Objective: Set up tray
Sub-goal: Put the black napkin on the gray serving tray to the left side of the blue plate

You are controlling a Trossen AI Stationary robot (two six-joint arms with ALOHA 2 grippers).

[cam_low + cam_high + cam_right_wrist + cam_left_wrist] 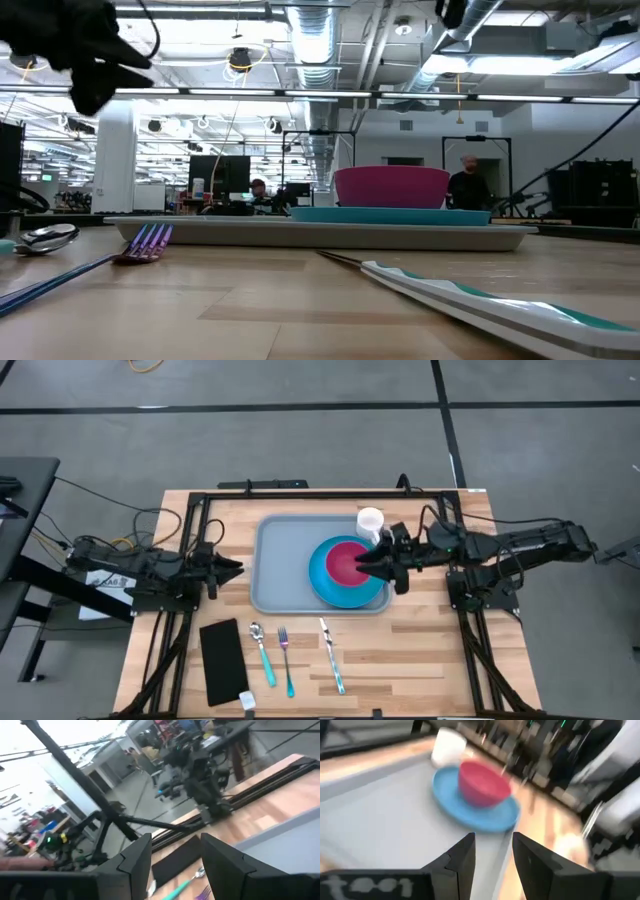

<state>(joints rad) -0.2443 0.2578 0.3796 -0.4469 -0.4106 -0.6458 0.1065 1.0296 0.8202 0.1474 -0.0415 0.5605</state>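
Closest to the low camera lies a knife (480, 300) on the wooden counter (420, 660), with a fork (286, 660), a spoon (262, 653) and a black napkin (222, 660) alongside. Right tool (372, 566) reaches level over the pink bowl (343, 560), its fingers spread with nothing between them. Left tool (238, 568) moves at the tray's left edge, fingers slightly parted. Centred on the counter, the tray (285, 560) carries a blue plate (330, 588) holding the bowl; a white cup (370, 522) stands at its far right corner
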